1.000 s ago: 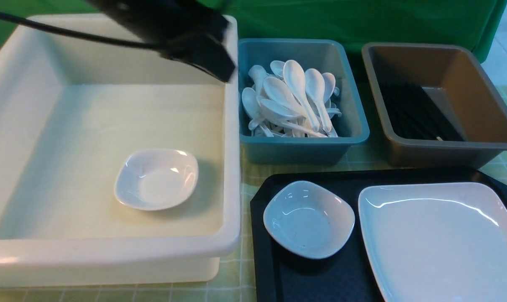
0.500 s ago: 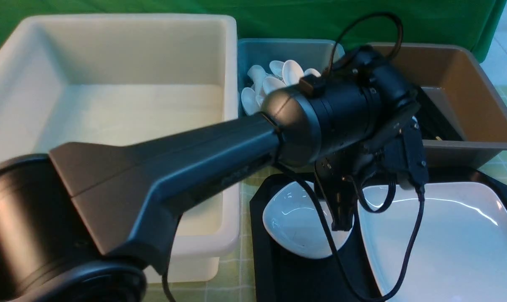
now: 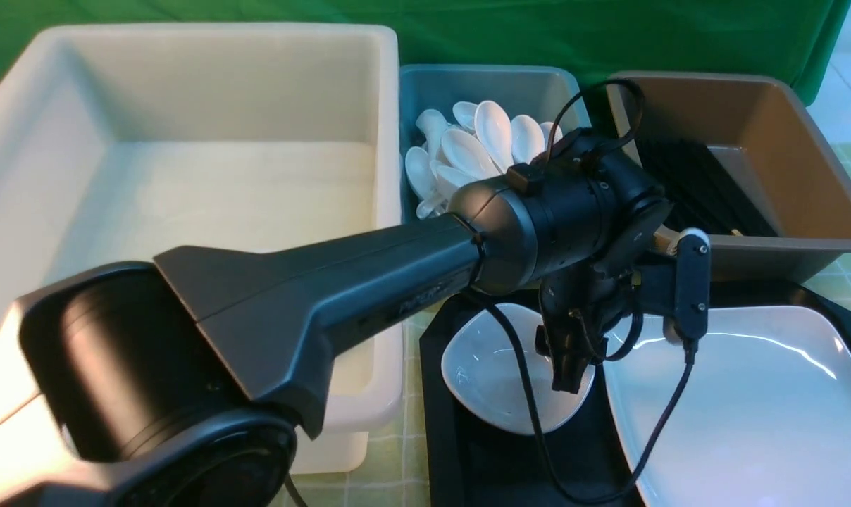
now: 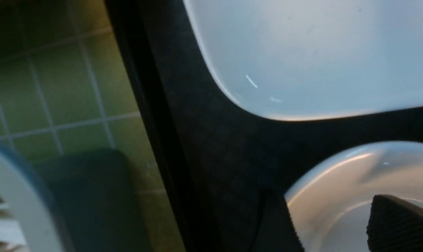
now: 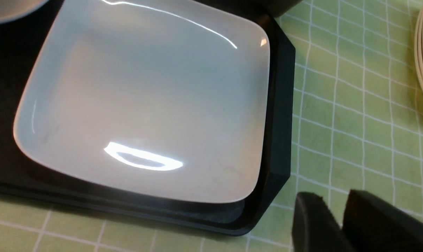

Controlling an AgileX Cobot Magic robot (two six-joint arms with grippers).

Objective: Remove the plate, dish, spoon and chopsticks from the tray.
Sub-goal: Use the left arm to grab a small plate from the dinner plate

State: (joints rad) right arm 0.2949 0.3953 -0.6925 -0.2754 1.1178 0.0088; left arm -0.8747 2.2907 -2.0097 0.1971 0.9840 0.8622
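On the tray (image 3: 478, 465), the dish (image 3: 482, 377) is sitting at the left end, and my left gripper (image 3: 554, 366) is pointing down at its right rim. My jaws there are standing apart. The front view is showing a shorter finger over the bowl and a longer one at the rim. The left wrist view is showing one ribbed pad (image 4: 397, 224) over the dish's hollow. Whether either finger is touching the dish, I cannot tell. The plate (image 3: 749, 408) is lying just beside the dish, to its right, on the same tray.

One second ago my left arm was up at the far side of the white bin (image 3: 186, 84). Now it is crossing the view and covering much of that bin's floor. Since half a second ago the wrist has dropped slightly and its camera block is now standing upright. Dish and plate are keeping their places.

My left arm is reaching forward and to the right, with the wrist bent downward over the tray. My right gripper (image 5: 337, 201) is hovering above the green checked cloth (image 5: 355, 105), near the tray's clipped corner. Its jaws are standing slightly apart and holding nothing. Behind the tray, spoons (image 3: 492, 127) are lying in the blue bin (image 3: 425, 81) and black sticks (image 3: 686, 183) in the brown bin (image 3: 785, 141).
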